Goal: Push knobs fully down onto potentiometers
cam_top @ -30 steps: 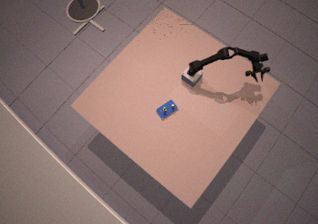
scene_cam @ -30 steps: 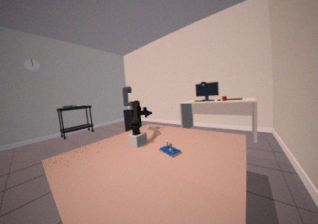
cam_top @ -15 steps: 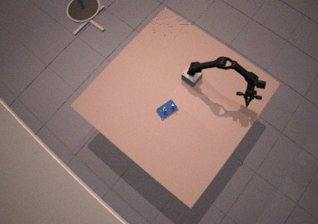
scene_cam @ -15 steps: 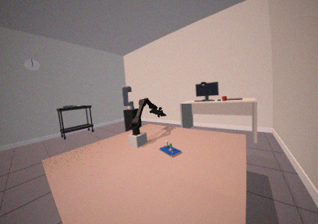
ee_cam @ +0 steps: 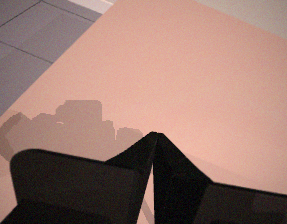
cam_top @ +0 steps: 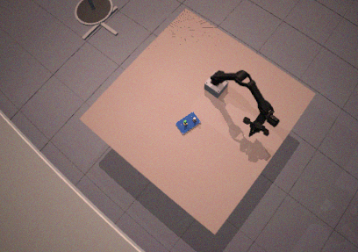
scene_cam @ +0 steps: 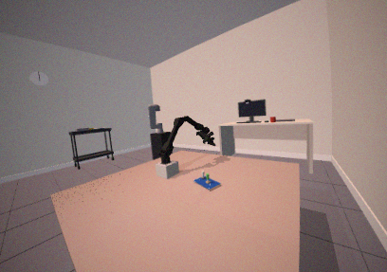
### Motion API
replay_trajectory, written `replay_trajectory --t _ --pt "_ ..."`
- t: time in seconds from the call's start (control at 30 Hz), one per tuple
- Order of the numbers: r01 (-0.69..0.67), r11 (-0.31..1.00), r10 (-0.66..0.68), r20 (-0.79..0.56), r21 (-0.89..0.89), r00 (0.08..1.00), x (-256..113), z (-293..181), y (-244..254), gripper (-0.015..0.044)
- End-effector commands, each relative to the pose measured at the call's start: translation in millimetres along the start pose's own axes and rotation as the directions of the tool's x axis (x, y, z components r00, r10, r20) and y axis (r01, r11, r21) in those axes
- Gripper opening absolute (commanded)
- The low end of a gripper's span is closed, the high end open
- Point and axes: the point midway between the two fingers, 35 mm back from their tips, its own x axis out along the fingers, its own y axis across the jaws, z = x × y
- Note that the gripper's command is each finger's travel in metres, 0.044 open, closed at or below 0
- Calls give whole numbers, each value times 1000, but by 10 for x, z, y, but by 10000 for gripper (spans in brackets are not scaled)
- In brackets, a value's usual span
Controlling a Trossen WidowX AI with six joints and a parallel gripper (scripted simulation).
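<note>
The blue circuit board (cam_top: 181,127) (scene_cam: 204,184) lies near the middle of the table. On it stand a green knob (cam_top: 185,122) (scene_cam: 208,175) and a whitish knob (cam_top: 195,118) (scene_cam: 204,173). How far each knob sits down its shaft is too small to tell. My gripper (cam_top: 251,134) (scene_cam: 214,145) (ee_cam: 156,138) is shut and empty, its fingertips touching. It hangs above the table, well off to the right of the board in the top view. The board does not show in the wrist view.
The grey arm base (cam_top: 214,89) (scene_cam: 167,171) stands on the table (cam_top: 145,97) (scene_cam: 142,219) (ee_cam: 194,75), close to the board. The arm's shadow falls on the table below the gripper. A desk (scene_cam: 285,123) with a monitor and a cart (scene_cam: 91,131) stand beyond the table.
</note>
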Motion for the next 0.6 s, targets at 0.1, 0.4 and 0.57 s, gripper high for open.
replay_trajectory --t 0.1,0.4,0.57 --pt "97 995 -101 -123 -34 987 435 149 -570 0" --pt "213 973 -173 -338 85 925 893 264 -1459 0" --pt "271 952 -179 -463 141 868 1075 247 -1994 0"
